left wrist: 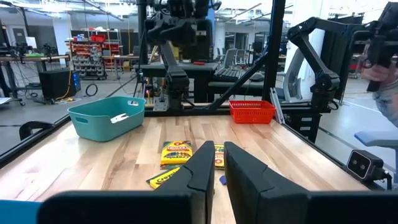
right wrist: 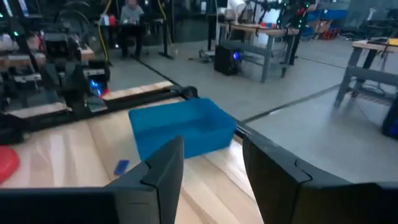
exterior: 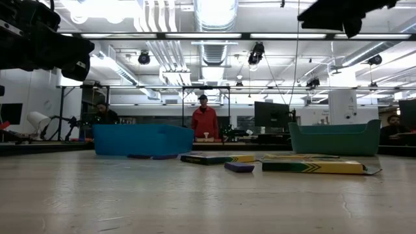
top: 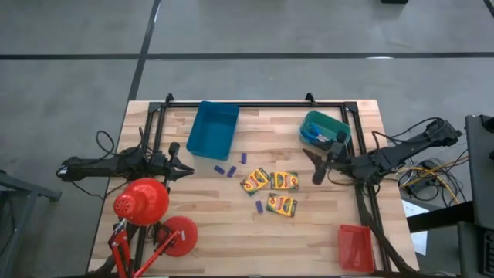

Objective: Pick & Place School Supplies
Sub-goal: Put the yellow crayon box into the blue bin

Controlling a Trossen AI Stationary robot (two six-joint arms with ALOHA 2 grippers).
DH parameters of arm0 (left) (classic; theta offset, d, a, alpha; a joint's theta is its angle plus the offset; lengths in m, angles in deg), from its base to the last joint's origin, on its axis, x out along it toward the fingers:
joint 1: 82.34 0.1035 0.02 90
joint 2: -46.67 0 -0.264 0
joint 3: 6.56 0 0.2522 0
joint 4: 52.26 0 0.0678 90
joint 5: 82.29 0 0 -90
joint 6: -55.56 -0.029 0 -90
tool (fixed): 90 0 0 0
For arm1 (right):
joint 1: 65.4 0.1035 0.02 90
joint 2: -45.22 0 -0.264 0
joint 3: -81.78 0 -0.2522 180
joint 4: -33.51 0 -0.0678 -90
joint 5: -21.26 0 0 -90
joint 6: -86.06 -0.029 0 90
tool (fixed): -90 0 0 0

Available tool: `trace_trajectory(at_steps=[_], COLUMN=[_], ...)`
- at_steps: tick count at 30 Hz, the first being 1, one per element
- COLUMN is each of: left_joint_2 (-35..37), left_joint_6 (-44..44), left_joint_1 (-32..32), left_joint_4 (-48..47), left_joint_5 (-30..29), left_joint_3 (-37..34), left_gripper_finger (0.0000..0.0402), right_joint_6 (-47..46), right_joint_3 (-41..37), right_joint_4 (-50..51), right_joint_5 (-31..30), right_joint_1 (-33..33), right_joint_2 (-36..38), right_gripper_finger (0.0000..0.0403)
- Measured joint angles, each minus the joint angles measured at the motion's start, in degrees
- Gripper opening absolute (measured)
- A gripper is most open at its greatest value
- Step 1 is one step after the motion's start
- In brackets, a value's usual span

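Note:
Three yellow crayon boxes (top: 255,181) (top: 285,181) (top: 282,205) lie flat mid-table, with several purple sticks (top: 225,170) scattered around them. Blue-handled scissors (top: 315,133) lie inside the teal tray (top: 338,123). My right gripper (top: 315,164) hovers open just in front of the teal tray, right of the boxes, pointing toward the table's left. In its wrist view my right gripper (right wrist: 211,168) faces the blue tray (right wrist: 180,130). My left gripper (top: 182,162) waits at the table's left edge with its fingers nearly together. In its wrist view my left gripper (left wrist: 219,168) looks toward the boxes (left wrist: 176,152).
A blue tray (top: 212,127) sits at the far middle, a red tray (top: 356,247) at the near right corner. A red desk lamp (top: 147,202) stands at the near left by my left arm. A black frame (top: 255,104) rims the table. People stand in the room beyond (exterior: 205,121).

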Motion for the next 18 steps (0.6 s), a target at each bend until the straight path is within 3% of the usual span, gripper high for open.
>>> trace_trajectory(at_steps=[4,8,14,18], left_joint_2=[0.0,0.0,0.0,0.0], left_joint_6=[0.0,0.0,0.0,0.0], left_joint_1=[0.0,0.0,0.0,0.0], left_joint_4=[0.0,0.0,0.0,0.0], left_joint_5=[0.0,0.0,0.0,0.0], left_joint_3=[0.0,0.0,0.0,0.0], left_gripper_finger=[0.0041,0.0040,0.0041,0.0040], right_joint_6=[3.0,3.0,7.4,15.0], right_joint_3=[0.0,-0.1,-0.1,-0.1], right_joint_4=[-0.3,-4.4,-20.9,-30.9], right_joint_5=[1.2,9.2,3.6,5.0], right_joint_1=[-0.3,-0.4,-0.4,-0.5], right_joint_2=[-3.6,-8.9,-16.9,-20.9], right_gripper_finger=[0.0143,0.0133,0.0119,0.0111])
